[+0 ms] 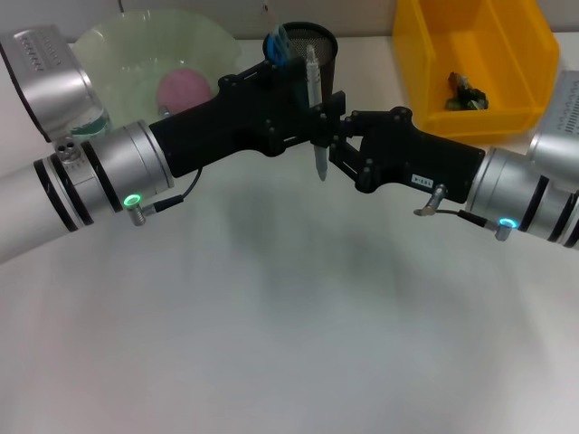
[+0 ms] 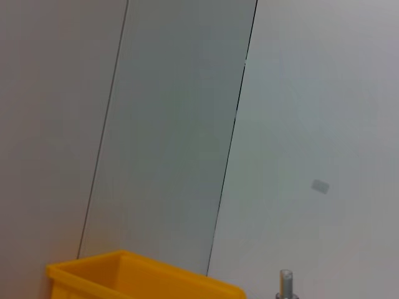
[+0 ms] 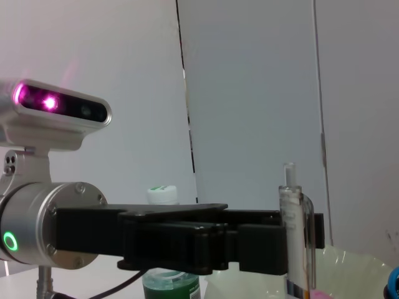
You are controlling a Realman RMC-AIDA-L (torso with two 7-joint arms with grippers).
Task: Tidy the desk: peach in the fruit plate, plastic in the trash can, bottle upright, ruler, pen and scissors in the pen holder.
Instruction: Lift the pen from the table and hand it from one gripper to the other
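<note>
The jaws of our two grippers meet over the middle of the white table [image 1: 289, 344], both pressed on a pen [image 1: 314, 90] that stands upright between them, tip down: the left gripper [image 1: 308, 113] closes on it from one side, the right gripper [image 1: 333, 136] from the other, which looks to us like a handover so the pen can be lowered straight. The black mesh pen holder [image 1: 318, 43] sits just behind, blue scissors [image 1: 276, 45] handles already showing in it. The peach [image 1: 184, 89] lies in the green fruit plate [image 1: 136, 50], the plastic [image 1: 463, 93] in the yellow trash can [image 1: 425, 54], and the bottle [image 3: 165, 249] stands upright beyond the left arm.
</note>
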